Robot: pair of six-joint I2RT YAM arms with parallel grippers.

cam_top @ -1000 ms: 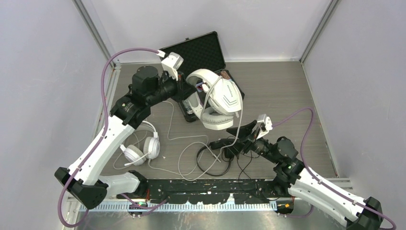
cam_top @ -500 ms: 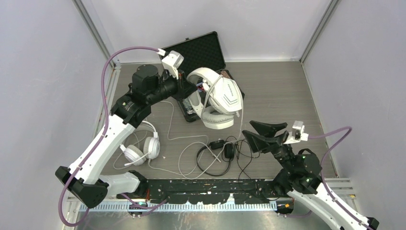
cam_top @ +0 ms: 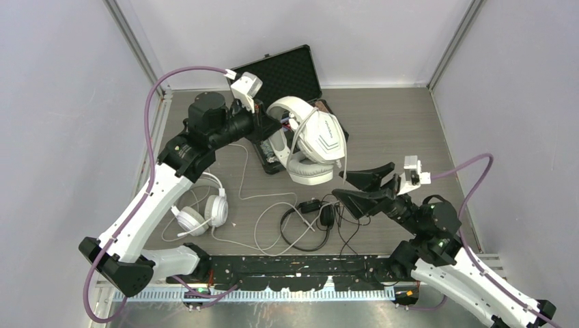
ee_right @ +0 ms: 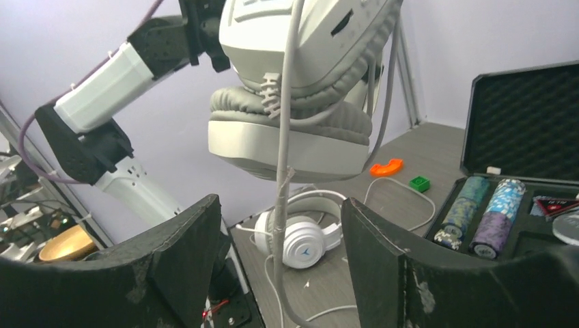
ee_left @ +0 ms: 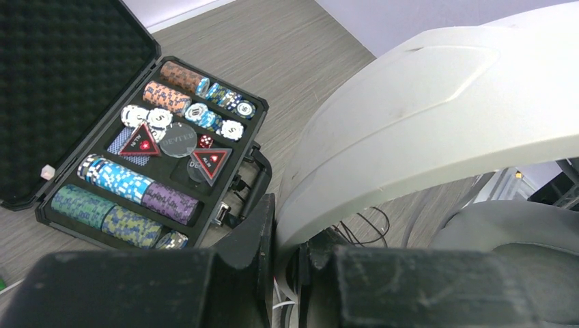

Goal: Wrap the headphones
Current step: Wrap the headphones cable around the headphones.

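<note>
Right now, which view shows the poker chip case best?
Left wrist: the poker chip case lies open, chip rows and dice plain. Top external shows its foam lid, the tray mostly hidden behind the white-grey headphones. Right wrist catches only one corner.

The grey cord (ee_right: 280,171) hangs in the open gap between my right fingers (ee_right: 184,260), with room either side of it. Just above and ahead, the big white headset (ee_right: 293,130) closes the way up. The chip case (ee_right: 526,123) stands beyond my right-hand finger, and a small white headset (ee_right: 300,242) lies low ahead. My left fingers (ee_left: 249,253) are filled by the big white headset's band.
</note>
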